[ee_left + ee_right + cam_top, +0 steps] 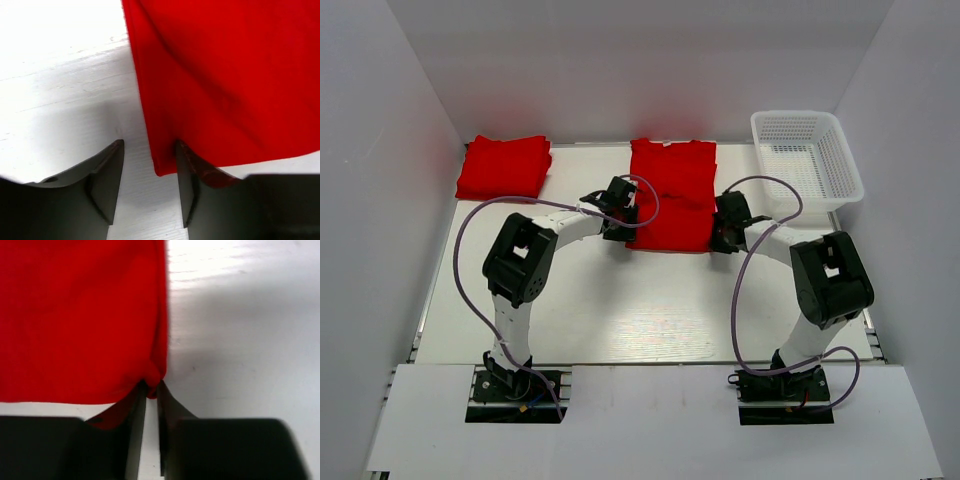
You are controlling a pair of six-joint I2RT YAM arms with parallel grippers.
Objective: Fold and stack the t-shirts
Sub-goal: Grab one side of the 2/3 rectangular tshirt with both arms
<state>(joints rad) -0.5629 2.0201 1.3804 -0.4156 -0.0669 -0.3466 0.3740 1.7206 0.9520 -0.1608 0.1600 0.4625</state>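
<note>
From above, one red t-shirt [670, 195] lies partly folded at the middle of the surface's [640, 310] far edge. A folded red pile [505, 167] sits in the far-left corner and a white mesh basket [807, 158] in the far-right corner. In that view the wrists hide the fingertips, so only the wrist cameras show the grips.

The left wrist view shows the left pincer [150, 172] about half open and low over the surface. The shirt's near-left corner lies in the gap, close to the right-hand finger [187, 185] (whether it touches is unclear). The right wrist view shows the right pincer [151, 400] closed to a thin slit. The shirt's near-right corner is bunched at its tips, and a little red cloth shows beside one finger [136, 420].

Both arms are bent with elbows raised. The left arm [535, 250] reaches inward and away to the shirt's near-left corner, and the right arm [820, 275] mirrors it at the near-right corner.
</note>
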